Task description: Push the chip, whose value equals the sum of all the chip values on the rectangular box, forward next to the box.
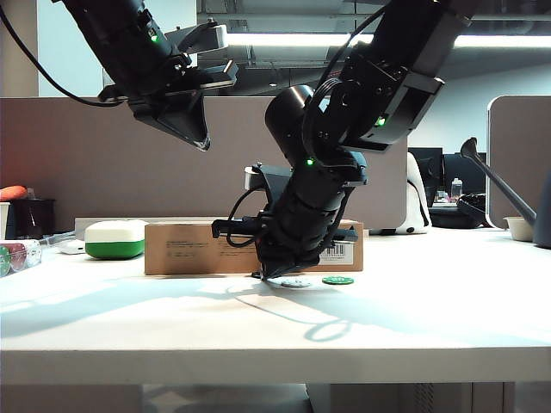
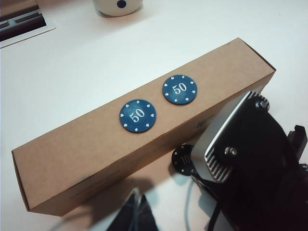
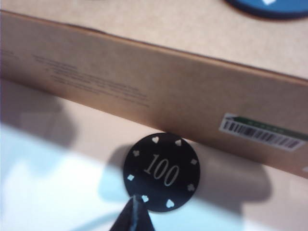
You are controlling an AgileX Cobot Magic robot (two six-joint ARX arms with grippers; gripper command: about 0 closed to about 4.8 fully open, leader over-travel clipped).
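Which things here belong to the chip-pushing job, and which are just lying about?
Part of the job:
black 100 chip, against the box's front
cardboard box
two blue 50 chips on the box
right gripper, tip at the black chip
left gripper, raised above the table

Just lying about:
green chip
white chip
green-and-white case
watering can

**Hidden / cut off / unclear**

Black chip: partly hidden behind right arm in left wrist view; most of it shows. Right gripper: just a dark tip at frame edge, jaws shut. Left gripper: cropped in left wrist view, shut. Blue chip cut by frame edge in right wrist view. Box small print blurred, unreadable. White chip value too small in ext. view.
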